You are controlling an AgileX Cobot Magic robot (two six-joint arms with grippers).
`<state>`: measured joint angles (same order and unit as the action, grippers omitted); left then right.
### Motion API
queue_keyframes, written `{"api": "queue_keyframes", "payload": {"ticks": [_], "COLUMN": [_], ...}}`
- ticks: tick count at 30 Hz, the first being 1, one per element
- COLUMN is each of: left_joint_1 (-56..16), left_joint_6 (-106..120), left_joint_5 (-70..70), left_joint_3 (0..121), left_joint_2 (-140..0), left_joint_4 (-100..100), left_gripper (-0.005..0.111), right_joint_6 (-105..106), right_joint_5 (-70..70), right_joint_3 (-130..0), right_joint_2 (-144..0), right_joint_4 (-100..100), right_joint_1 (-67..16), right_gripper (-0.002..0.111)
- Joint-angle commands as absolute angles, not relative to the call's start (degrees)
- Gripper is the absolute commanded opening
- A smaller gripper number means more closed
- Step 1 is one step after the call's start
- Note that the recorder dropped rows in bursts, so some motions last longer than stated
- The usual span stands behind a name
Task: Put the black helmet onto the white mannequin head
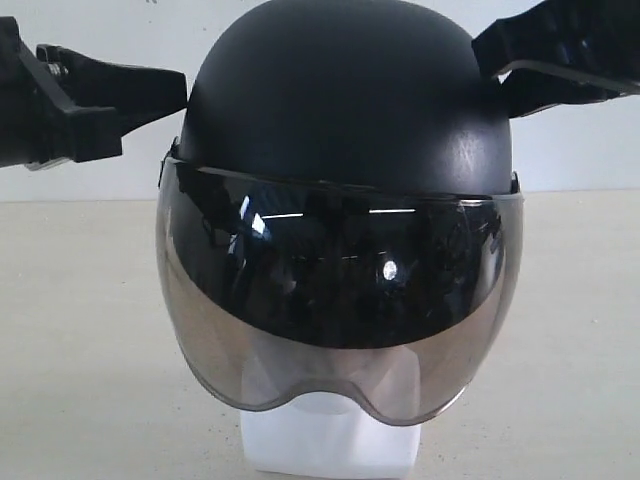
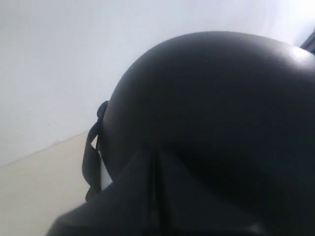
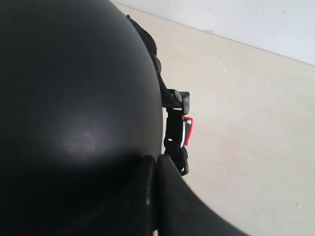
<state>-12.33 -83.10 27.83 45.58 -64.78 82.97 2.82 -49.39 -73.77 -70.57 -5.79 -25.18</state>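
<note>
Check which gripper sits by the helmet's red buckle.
The right gripper: its wrist view shows the red buckle beside it on the black helmet; the left gripper view shows only a plain black strap.

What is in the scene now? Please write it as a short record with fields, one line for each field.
headgear: black helmet sits upright on the white mannequin head
face: hidden behind the lowered tinted visor; only the white base shows below it
strap: red buckle hangs at the helmet's side
left side: left gripper at the shell, jaws shut
right side: right gripper at the upper shell, jaws shut
support: beige table
</note>
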Motion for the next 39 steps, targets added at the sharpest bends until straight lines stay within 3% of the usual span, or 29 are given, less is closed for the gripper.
{"api": "queue_keyframes", "payload": {"ticks": [1, 18, 27, 34, 39], "left_joint_1": [-13.16, -13.16, -13.16, -13.31, -17.19], "left_joint_6": [-87.86, -88.92, -90.74, -94.79, -94.41], "left_joint_5": [33.74, 23.66, 35.53, 42.6, 40.49], "left_joint_3": [45.16, 45.64, 57.47, 65.09, 65.43], "left_joint_2": [-63.52, -56.1, -60.64, -69.56, -73.39], "left_joint_4": [89.82, 91.02, 91.27, 93.89, 95.64], "left_gripper": [0.004, 0.004, 0.004, 0.004, 0.004], "right_joint_6": [2.9, 5.02, 31.66, 33.76, 35.54], "right_joint_5": [-47.78, -51.94, -59.2, -59.85, -61.3], "right_joint_3": [-73.3, -77.01, -77.26, -77.26, -77.26], "right_joint_2": [-70.51, -62.24, -61.85, -62.07, -63.18], "right_joint_4": [-10.03, -10.35, -33.29, -34.46, -37.24], "right_joint_1": [-25.72, -25.72, -25.72, -25.84, -25.84], "right_gripper": [0.0, 0.0, 0.0, 0.0, 0.0]}}
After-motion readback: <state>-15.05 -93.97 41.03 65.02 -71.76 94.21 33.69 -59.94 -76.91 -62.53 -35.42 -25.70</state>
